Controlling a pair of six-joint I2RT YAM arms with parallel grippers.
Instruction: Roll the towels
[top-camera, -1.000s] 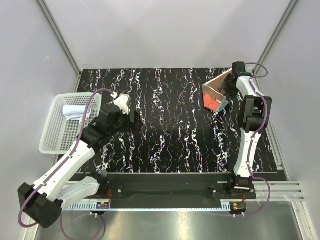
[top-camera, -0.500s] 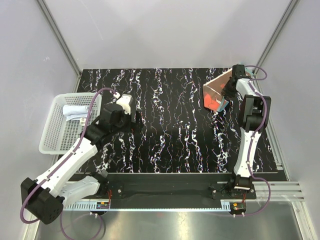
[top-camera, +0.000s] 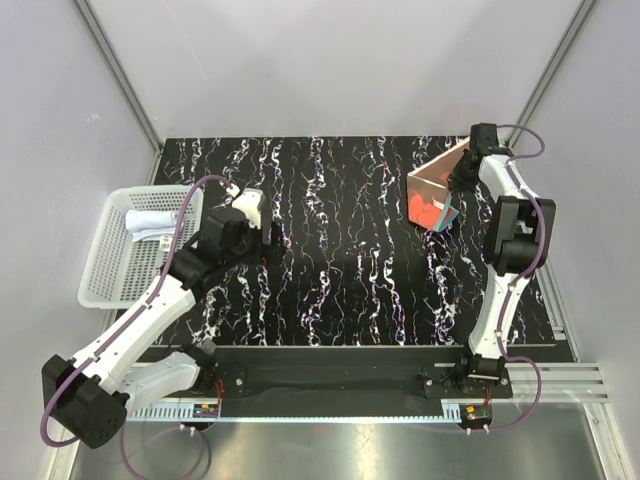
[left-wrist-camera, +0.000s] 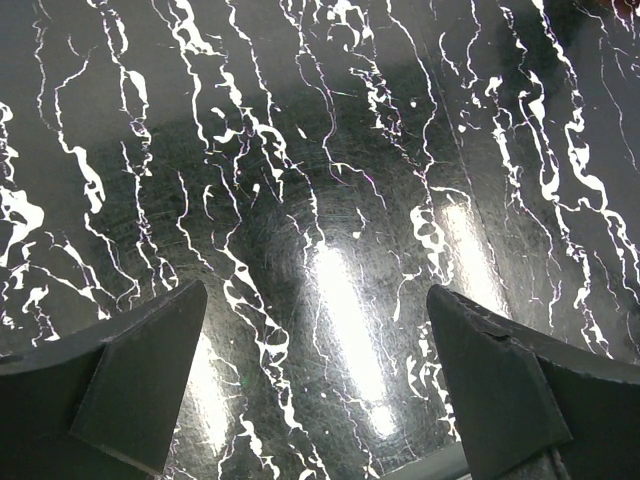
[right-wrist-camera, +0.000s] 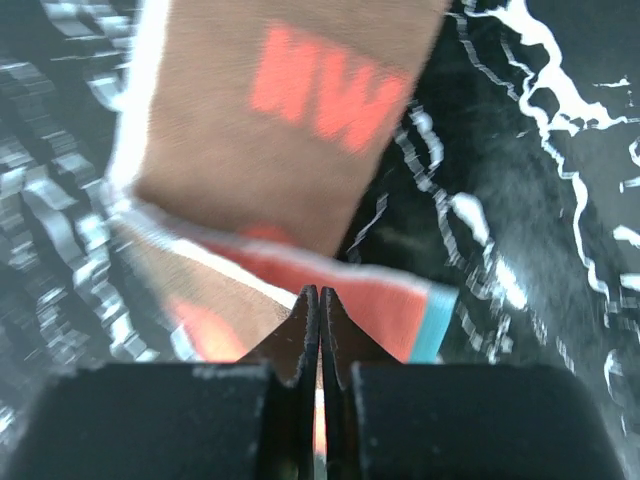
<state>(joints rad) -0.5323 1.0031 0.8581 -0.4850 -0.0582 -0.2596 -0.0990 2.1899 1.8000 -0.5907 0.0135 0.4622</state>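
Observation:
The rust-brown towel (top-camera: 435, 185) with a red-orange patch and teal edge lies at the table's far right, one side lifted into a tent shape. My right gripper (top-camera: 464, 166) is at that raised edge. In the right wrist view its jaws (right-wrist-camera: 319, 292) are pressed together, a sliver of orange cloth shows between them, and the brown towel (right-wrist-camera: 290, 120) hangs just beyond. The pale blue-white towel (top-camera: 150, 222) sits in the basket at the left. My left gripper (top-camera: 268, 238) hovers over bare table right of the basket, fingers (left-wrist-camera: 150, 370) spread wide with nothing between them (left-wrist-camera: 316, 290).
A white perforated plastic basket (top-camera: 100, 270) stands at the table's left edge, partly over the side. The table top (top-camera: 340, 260) is black with white marbling. Metal frame posts run along the back corners, and grey walls close in on both sides.
My right gripper has closed on the brown towel's raised edge and drawn it slightly to the right. The left arm shifted a little to the right, its gripper still open.

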